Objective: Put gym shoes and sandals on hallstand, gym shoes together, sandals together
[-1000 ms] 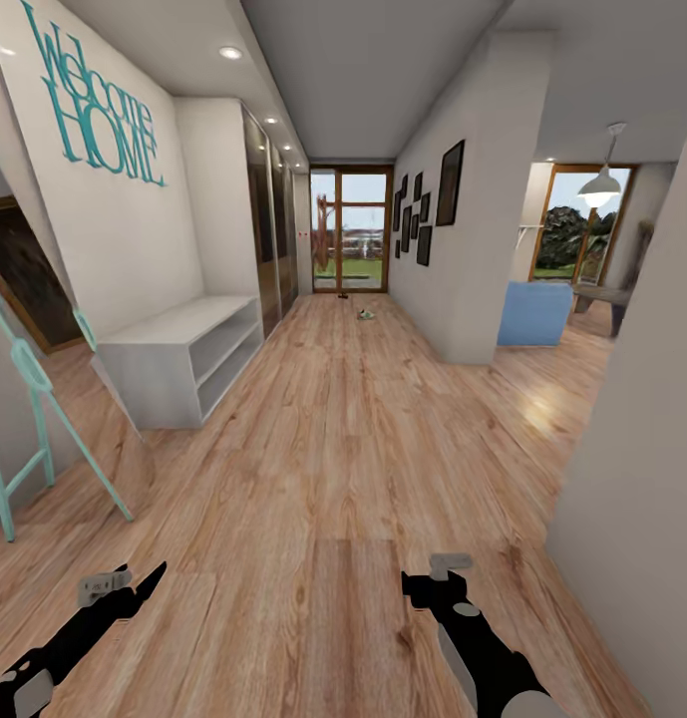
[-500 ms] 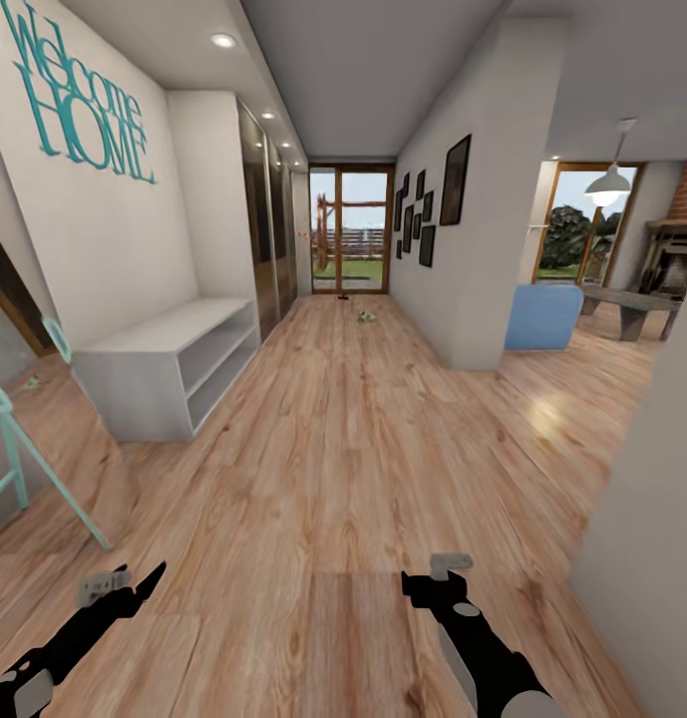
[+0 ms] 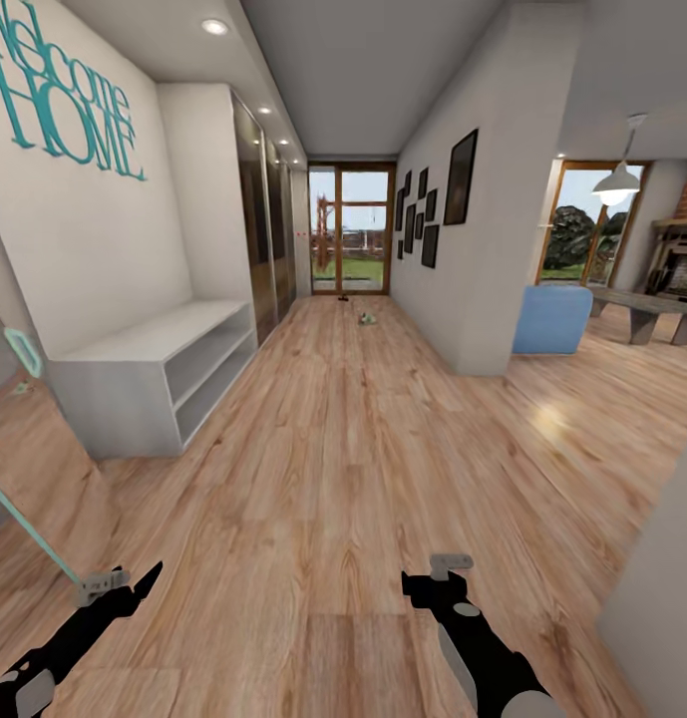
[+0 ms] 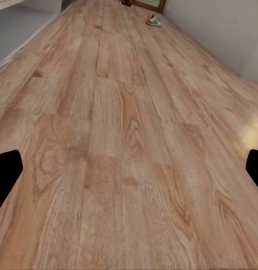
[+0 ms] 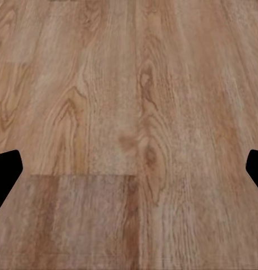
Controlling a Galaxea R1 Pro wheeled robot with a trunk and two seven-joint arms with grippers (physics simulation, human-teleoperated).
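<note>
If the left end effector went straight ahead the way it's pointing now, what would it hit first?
Most likely the bare floor. The left end effector is open and angled down at the planks, with nothing between. A gym shoe lies far up the corridor, well beyond that line, though depth is hard to judge.

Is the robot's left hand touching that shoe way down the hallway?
Apart. In the head view the left gripper hangs near the camera, while the gym shoe lies far down the corridor floor, with long bare planks between them.
</note>
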